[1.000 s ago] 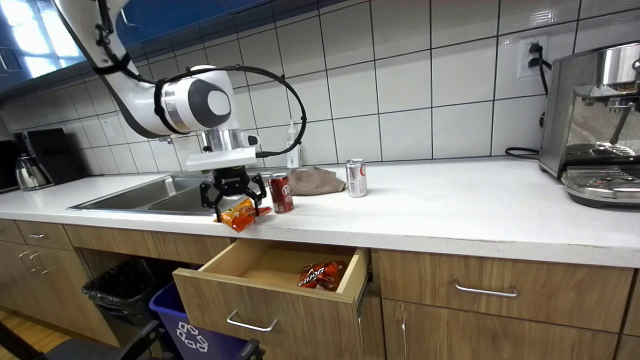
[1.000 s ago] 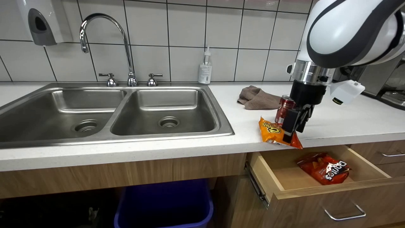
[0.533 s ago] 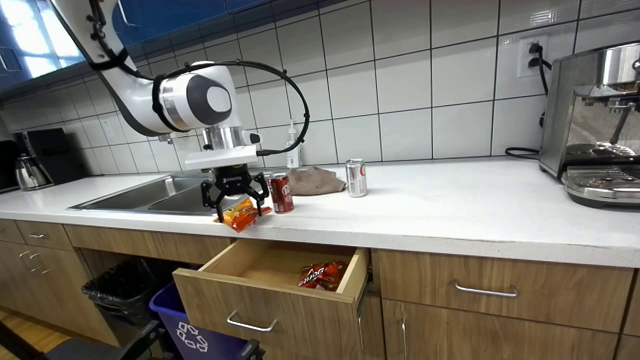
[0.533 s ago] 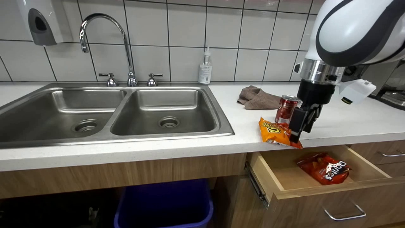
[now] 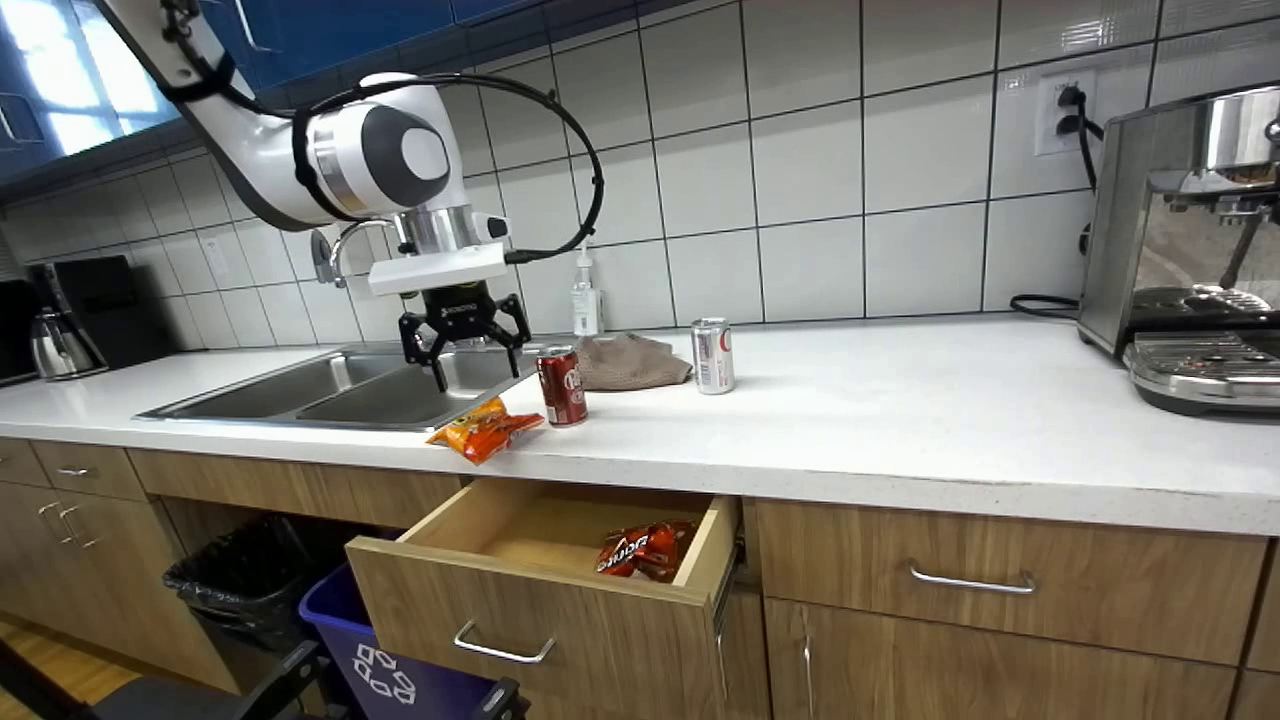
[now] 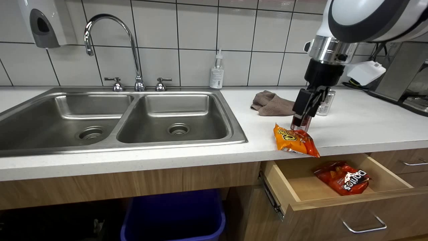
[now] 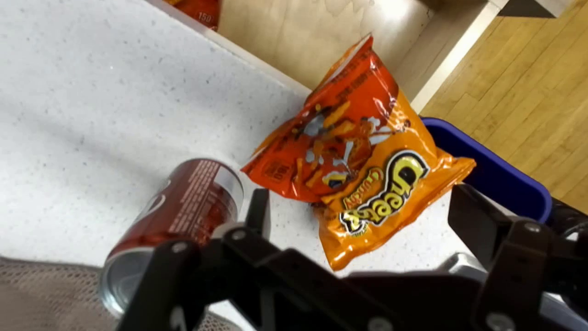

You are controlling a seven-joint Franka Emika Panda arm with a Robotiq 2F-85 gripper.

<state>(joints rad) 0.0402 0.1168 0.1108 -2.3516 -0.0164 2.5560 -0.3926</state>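
Note:
My gripper [image 5: 478,377] hangs over the counter with its fingers wide apart and nothing between them. Below it, an orange-and-red Cheetos bag [image 7: 363,165] lies at the counter's front edge, one end jutting over the open drawer [image 5: 520,610]. In the wrist view the bag appears between the two fingertips, apart from both. A dark red soda can [image 5: 563,387] stands upright beside the bag; in an exterior view the fingers partly cover this can [image 6: 305,124]. Inside the drawer rests a red Doritos bag [image 6: 344,180], toward one side.
Behind the red can lie a brown cloth [image 5: 630,362] and a silver can [image 5: 712,357]. A double sink [image 6: 133,110] with a tall faucet is set into the counter. The blue recycling bin [image 5: 375,660] stands under it, and an espresso machine [image 5: 1200,250] occupies the far end.
My gripper first shifted slightly sideways at the Cheetos bag, then rose off it and back toward the wall. The fingers stayed apart. Bags, cans and drawer have not moved.

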